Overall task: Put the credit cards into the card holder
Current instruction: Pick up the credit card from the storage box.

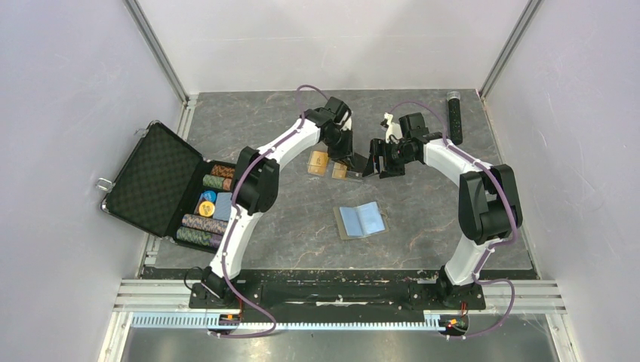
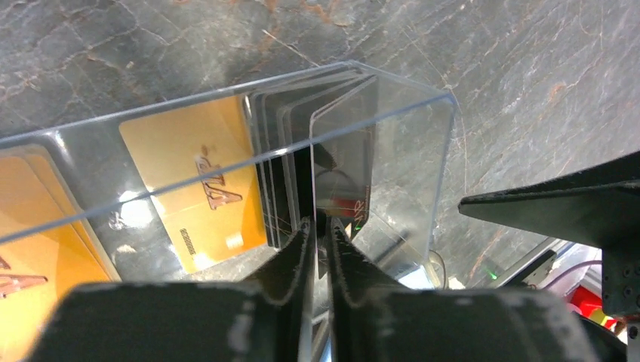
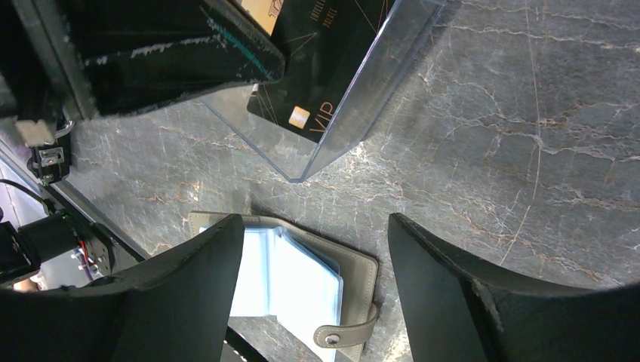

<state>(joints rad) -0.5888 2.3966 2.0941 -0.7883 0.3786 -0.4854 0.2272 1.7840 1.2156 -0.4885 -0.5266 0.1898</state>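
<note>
A small clear plastic box [image 1: 341,172] lies on the table with several credit cards [image 2: 189,188] in it, orange-gold on one face and dark on the other. My left gripper [image 2: 318,230] reaches into the box and is shut on the edge of one dark upright card [image 2: 343,170]. Another orange card [image 1: 318,162] lies just to the left. The card holder [image 1: 361,220] lies open nearer the arms, its light blue sleeves up; it also shows in the right wrist view [image 3: 302,279]. My right gripper [image 3: 313,226] is open and empty, hovering right of the box.
A big black poker-chip case [image 1: 155,181] stands open at the left edge with chip stacks [image 1: 207,215] inside. A black stick-shaped device [image 1: 455,115] lies at the back right. White walls enclose the table on three sides.
</note>
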